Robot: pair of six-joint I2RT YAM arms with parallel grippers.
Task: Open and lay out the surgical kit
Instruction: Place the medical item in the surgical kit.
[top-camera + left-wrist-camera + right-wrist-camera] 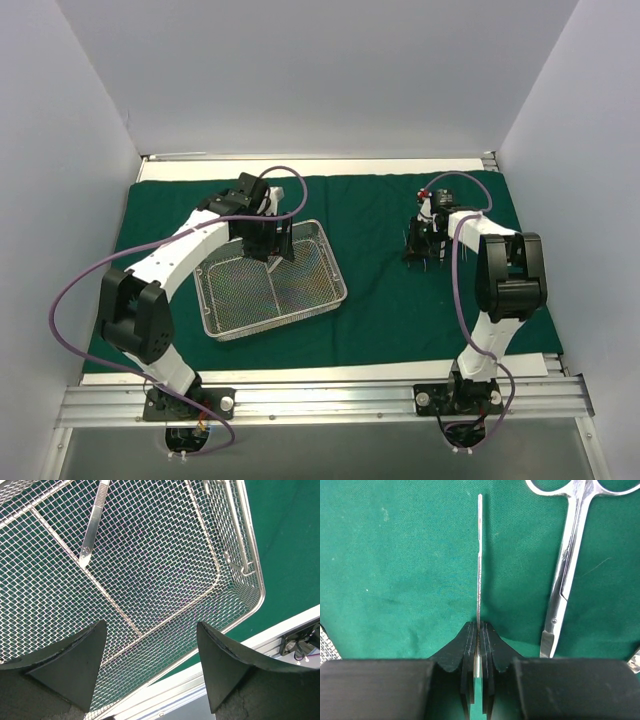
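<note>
Mesh tray (165,570) on green cloth (290,540), one slim instrument (94,525) inside

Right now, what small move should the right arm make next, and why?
Probably lower and let go. The right gripper is shut on a slim metal instrument, held edge-on over the green cloth. The scissors already lie flat close beside it, so setting this one down parallel to them looks like the natural next step.

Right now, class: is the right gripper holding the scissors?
No: the right gripper is shut on a thin flat instrument, and the scissors lie free beside it on the cloth.
</note>
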